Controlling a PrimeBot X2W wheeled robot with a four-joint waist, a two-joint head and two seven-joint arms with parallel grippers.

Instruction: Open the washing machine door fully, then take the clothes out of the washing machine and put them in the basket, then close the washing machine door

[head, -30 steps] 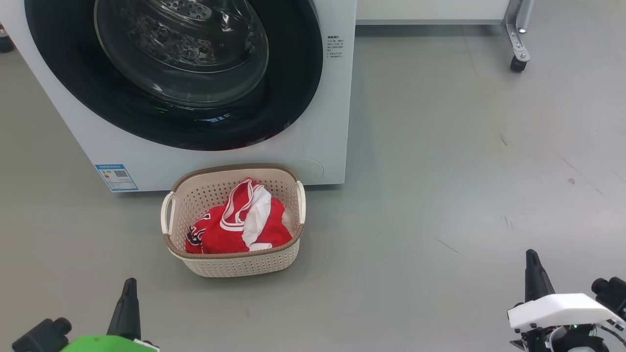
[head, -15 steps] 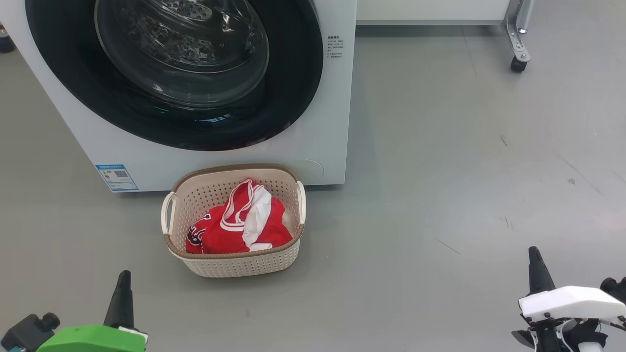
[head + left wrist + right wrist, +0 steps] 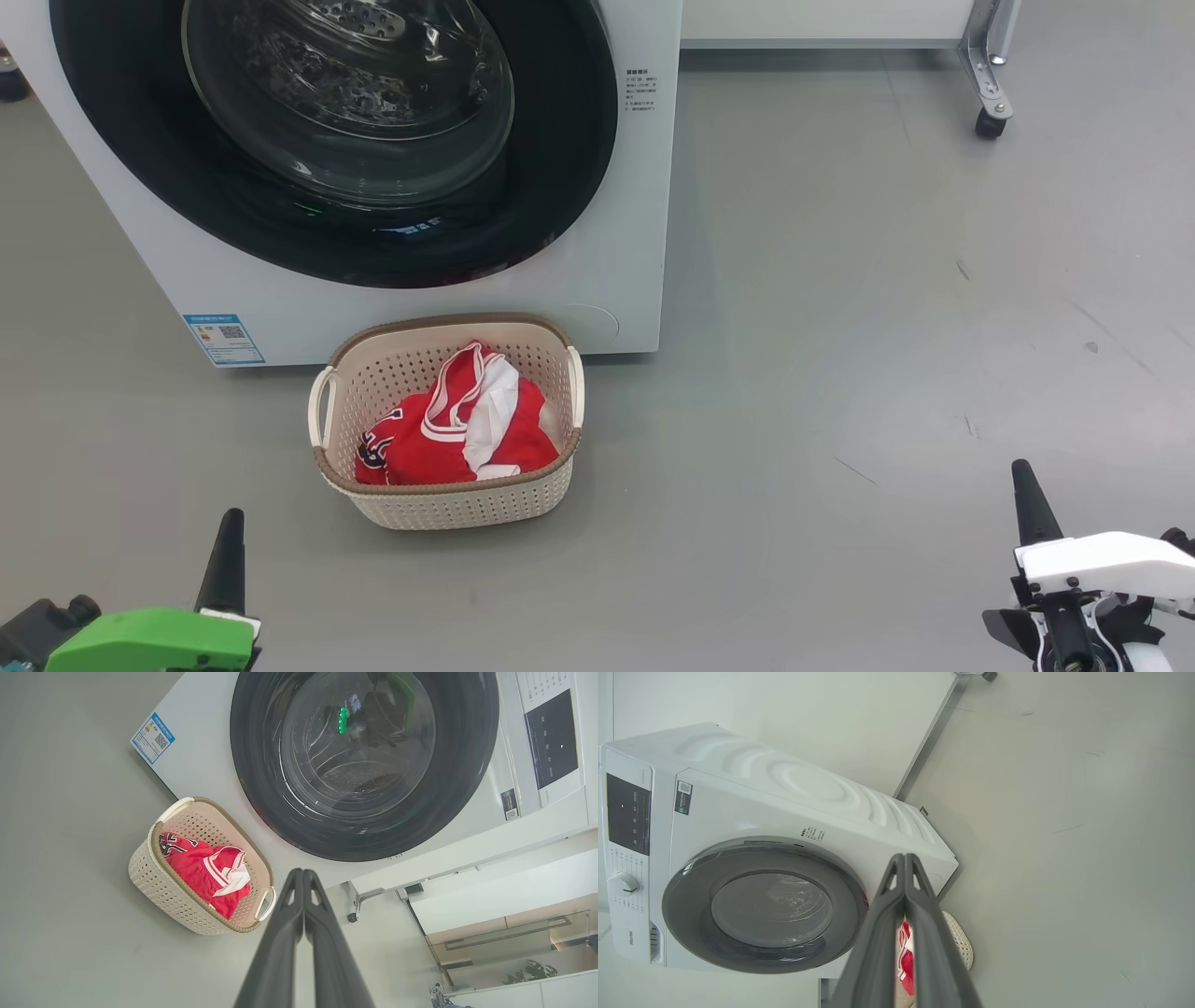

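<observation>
Nearest, the left gripper (image 3: 226, 537) and the right gripper (image 3: 1024, 481) hung low over the grey floor (image 3: 840, 373), each with its dark fingers pressed together on nothing, well apart from the rest. Beyond them the clothes (image 3: 448, 434) lay bunched inside the basket (image 3: 448, 509), which stood just before the washing machine (image 3: 644, 243). Farthest, the washing machine door (image 3: 569, 140) sat flush against the front, so every step looked done and nothing seemed left.
</observation>
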